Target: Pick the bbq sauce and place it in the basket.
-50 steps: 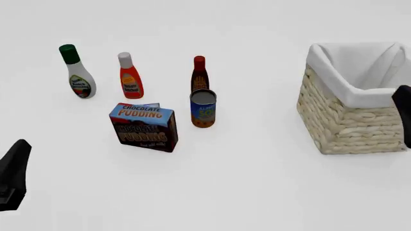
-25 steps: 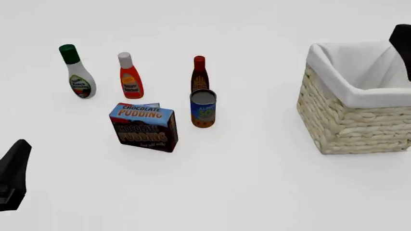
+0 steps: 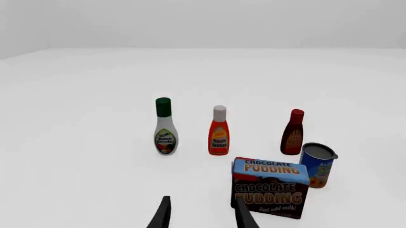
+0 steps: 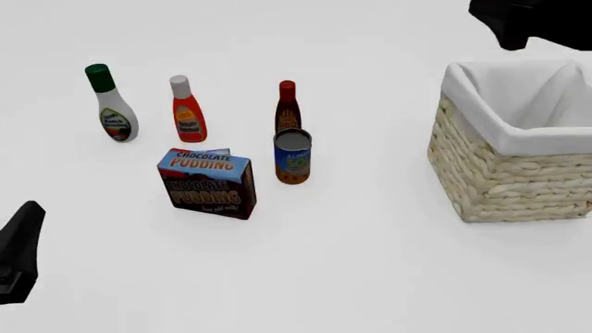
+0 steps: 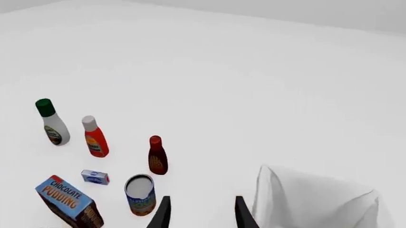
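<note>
I see the bbq sauce [image 4: 288, 105] standing upright, with a blue can [image 4: 292, 156] just in front of it and touching its outline. A chocolate pudding box [image 4: 207, 182] sits left of the can, a small blue packet [image 5: 95, 177] behind it. My right gripper [image 5: 199, 213] hangs high beyond the basket [image 4: 511, 161], fingers parted, empty. My left gripper [image 3: 201, 216] is open too, near the pudding box. The basket's inside shows only white lining.

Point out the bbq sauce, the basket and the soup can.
bbq sauce [image 4: 288, 111], front view, on the dark bottle body.
basket [image 4: 504, 180], front view, on its woven front wall.
soup can [image 4: 292, 161], front view, on its blue label.
</note>
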Available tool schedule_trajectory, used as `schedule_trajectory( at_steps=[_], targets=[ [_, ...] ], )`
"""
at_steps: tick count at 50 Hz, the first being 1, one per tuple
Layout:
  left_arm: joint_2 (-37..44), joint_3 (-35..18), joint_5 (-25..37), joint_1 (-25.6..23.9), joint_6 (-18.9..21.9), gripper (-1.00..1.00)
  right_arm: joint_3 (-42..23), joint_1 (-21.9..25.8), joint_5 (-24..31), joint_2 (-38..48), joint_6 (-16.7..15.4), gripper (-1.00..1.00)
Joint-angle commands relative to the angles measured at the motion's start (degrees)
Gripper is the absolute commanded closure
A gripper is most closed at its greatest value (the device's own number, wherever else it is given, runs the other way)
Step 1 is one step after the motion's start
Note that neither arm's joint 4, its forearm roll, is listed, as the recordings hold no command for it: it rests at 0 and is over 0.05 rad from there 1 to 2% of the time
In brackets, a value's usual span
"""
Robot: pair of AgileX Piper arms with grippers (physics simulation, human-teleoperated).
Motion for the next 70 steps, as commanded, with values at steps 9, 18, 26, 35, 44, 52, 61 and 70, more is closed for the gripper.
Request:
schedule_trajectory(
  at_steps=[9, 18, 26, 35, 44, 52, 61, 70],
  targets=[
    [0.00, 0.00, 0.00, 0.00, 0.00, -1.00, -13.44, 6.57, 0.19, 17.99, -0.97, -1.00],
    [0.00, 0.00, 0.00, 0.00, 0.00, -1.00, -23.09, 8.91, 3.54, 27.75, -2.14, -1.00],
    [0.00, 0.00, 0.00, 0.00, 0.00, -1.00, -27.41, 9.31, 4.74, 32.68, -1.78, -1.00],
    [0.00, 0.00, 0.00, 0.00, 0.00, -1.00, -32.21, 9.86, 6.12, 37.39, -1.23, -1.00],
    [0.00, 0.00, 0.00, 0.00, 0.00, -1.00, -36.55, 10.60, 7.41, 41.90, -2.56, -1.00],
    [0.00, 0.00, 0.00, 0.00, 0.00, -1.00, -41.49, 10.61, 8.34, 47.43, -2.48, -1.00],
    [0.00, 0.00, 0.00, 0.00, 0.00, -1.00, -47.77, 11.37, 9.80, 53.34, -2.53, -1.00],
    [0.00, 0.00, 0.00, 0.00, 0.00, -1.00, -55.04, 10.50, 11.74, 59.73, -2.42, -1.00]
  ],
)
